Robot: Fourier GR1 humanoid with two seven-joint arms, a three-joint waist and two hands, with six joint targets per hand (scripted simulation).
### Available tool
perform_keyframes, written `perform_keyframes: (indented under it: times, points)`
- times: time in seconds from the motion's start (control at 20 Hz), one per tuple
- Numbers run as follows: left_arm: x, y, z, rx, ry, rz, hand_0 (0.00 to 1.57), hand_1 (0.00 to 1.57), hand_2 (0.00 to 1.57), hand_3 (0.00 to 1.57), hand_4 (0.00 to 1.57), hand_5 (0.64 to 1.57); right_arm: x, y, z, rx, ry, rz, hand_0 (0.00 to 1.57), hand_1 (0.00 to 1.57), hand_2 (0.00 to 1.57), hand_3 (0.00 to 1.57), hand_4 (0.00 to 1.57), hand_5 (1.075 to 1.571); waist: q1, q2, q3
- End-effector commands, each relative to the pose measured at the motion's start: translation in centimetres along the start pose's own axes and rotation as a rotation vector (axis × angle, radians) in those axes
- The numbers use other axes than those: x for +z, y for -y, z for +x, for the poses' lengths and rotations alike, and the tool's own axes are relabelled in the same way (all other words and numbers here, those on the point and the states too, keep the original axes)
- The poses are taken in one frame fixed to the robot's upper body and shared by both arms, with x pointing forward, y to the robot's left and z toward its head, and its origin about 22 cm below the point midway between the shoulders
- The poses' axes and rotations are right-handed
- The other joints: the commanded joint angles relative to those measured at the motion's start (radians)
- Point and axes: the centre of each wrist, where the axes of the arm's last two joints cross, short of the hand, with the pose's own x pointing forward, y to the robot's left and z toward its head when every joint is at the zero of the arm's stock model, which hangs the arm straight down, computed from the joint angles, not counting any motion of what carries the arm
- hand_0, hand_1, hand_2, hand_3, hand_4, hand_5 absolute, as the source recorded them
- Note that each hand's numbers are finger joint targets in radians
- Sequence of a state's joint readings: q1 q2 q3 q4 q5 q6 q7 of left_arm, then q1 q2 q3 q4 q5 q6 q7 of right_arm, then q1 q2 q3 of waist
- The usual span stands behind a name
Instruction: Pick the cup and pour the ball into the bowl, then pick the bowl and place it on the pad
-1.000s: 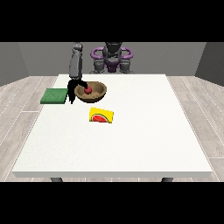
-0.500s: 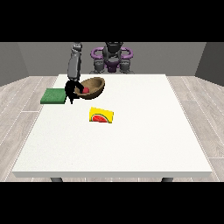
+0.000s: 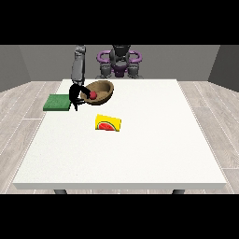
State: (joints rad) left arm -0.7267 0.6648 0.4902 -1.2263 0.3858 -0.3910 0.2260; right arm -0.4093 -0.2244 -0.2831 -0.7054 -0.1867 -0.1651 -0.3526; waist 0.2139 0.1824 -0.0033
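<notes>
a white table (image 3: 140, 149) with the robot at its far edge. the hand at the view's left (image 3: 75, 94) curls round the left rim of a brown bowl (image 3: 100, 89), which is tilted with its opening facing the near left, a red ball (image 3: 93, 95) inside. just left lies a green pad (image 3: 57, 102). nearer, apart from the bowl, sits a yellow card showing a watermelon slice (image 3: 108, 123); no writing can be read.

The hand (image 3: 76, 94) perhaps hides the bowl's (image 3: 101, 90) near rim.
</notes>
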Motion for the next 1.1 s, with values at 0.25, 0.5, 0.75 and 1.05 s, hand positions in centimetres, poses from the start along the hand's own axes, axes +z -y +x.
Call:
perform_keyframes:
  times: [0.25, 0.5, 0.75, 1.05]
  points:
    - [3.8, -3.6, -5.6, -0.022, -0.131, 0.098, 0.00, 0.00, 0.00, 0.00, 1.20, 1.537, -4.3, 8.5, 9.1, 0.314, -0.175, -0.064, 1.57, 1.57, 1.57, 0.87, 1.06, 1.556, -0.135, -0.078, -0.0001]
    - [4.3, -4.7, -6.0, -0.029, -0.140, 0.135, 0.00, 0.00, 0.00, 0.00, 1.20, 1.545, -6.0, 10.6, 15.1, 0.340, -0.158, -0.049, 1.57, 1.57, 1.57, 0.55, 1.10, 1.567, -0.187, -0.080, 0.0022]
    - [5.6, -7.6, -4.9, -0.027, -0.081, 0.145, 0.00, 0.00, 0.00, 0.00, 1.20, 1.542, -6.6, 10.8, 16.7, 0.293, -0.105, -0.058, 1.57, 1.57, 1.57, 0.53, 1.10, 1.564, -0.183, -0.023, 0.0029]
    - [7.1, -7.6, -6.3, -0.040, -0.072, 0.137, 0.00, 0.00, 0.00, 0.00, 1.21, 1.555, -5.8, 14.4, 15.3, 0.302, -0.134, -0.077, 1.57, 1.57, 1.57, 0.38, 1.12, 1.568, -0.156, -0.016, 0.0034]
